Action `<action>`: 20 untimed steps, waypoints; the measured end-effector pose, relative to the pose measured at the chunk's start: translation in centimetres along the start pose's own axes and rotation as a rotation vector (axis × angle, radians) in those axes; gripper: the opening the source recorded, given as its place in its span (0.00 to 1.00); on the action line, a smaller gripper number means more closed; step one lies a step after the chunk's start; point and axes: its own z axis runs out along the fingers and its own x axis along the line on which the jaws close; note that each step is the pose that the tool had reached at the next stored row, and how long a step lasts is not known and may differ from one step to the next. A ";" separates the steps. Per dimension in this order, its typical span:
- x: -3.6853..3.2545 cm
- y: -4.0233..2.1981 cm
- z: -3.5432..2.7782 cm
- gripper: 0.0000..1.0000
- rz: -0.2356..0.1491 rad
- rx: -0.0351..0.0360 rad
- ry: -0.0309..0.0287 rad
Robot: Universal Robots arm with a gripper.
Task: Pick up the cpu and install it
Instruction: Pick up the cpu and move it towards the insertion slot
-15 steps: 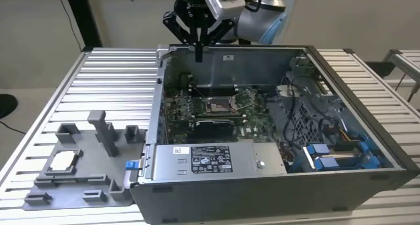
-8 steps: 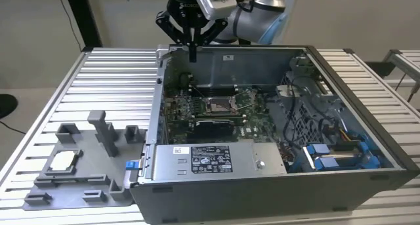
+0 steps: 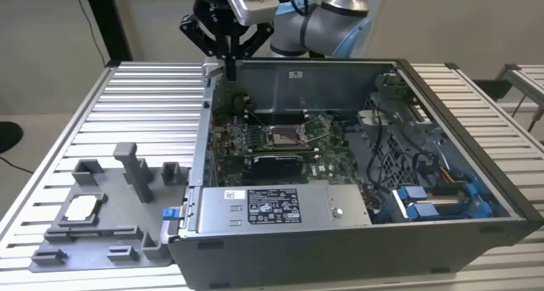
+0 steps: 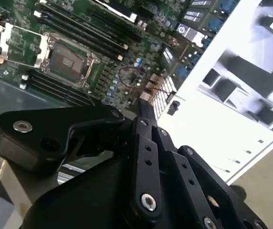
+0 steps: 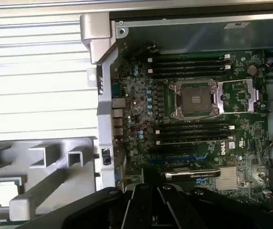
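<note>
While empty and fully closed, matte black claw (image 3: 229, 73) well apart from thin, silvery, square cpu (image 3: 81, 208).

Silvery smooth metal tops the cpu (image 3: 81, 208); its holder (image 3: 93, 241) is matt grey plastic, the table (image 3: 149, 106) ribbed bare metal.

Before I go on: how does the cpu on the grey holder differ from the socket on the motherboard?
The cpu has a pale silvery top; the socket is dark with a metal frame. The cpu lies on the grey holder outside the computer case; the socket sits inside it, on the green motherboard. Both are square and lie flat.
</note>
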 end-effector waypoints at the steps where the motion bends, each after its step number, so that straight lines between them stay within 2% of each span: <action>1: 0.91 -0.06 -0.02 0.00 0.000 -0.0001 -0.0001; 20: 9.48 -0.67 -0.19 0.00 0.000 0.0000 0.0000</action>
